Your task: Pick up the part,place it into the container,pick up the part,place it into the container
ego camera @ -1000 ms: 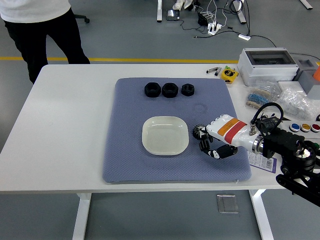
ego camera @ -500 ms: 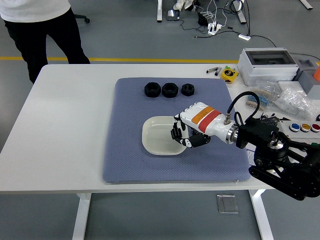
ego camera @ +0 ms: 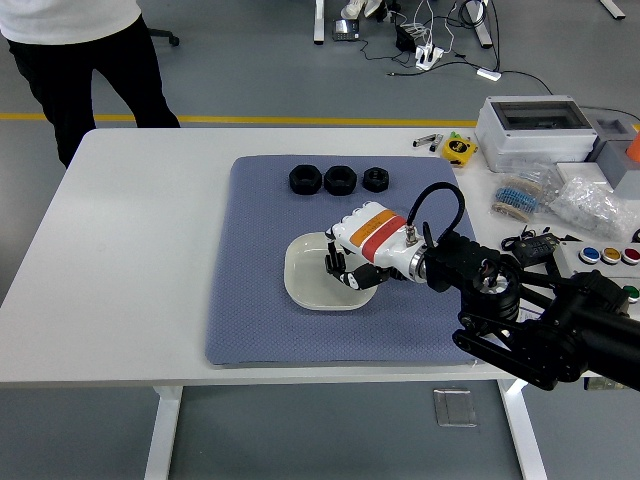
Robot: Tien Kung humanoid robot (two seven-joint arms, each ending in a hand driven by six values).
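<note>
**A:** Your right hand (ego camera: 352,258) is over the white dish (ego camera: 303,284) now, fingers (ego camera: 333,266) curled down towards its middle. What worries you?

**B:** Whether you actually have the part. The fingers look closed round something small and dark, but it blends with the black fingertips, so you cannot tell for sure from the head view. If it is there, it sits inside the curl, above the dish floor and within the rim.

**A:** And if you let go from here?

**B:** The hand is tilted and low. Open too quickly and the part could bounce on the hard dish and skip onto the blue mat (ego camera: 240,300). Lift with the fingers half open and it may snag and come back out.

**A:** The other parts?

**B:** Three black nuts (ego camera: 338,180) lie in a row at the mat's far side, well apart from the hand. Your left arm is out of view. A person (ego camera: 80,50) stands at the surface's (ego camera: 130,250) far left corner, touching nothing.
</note>
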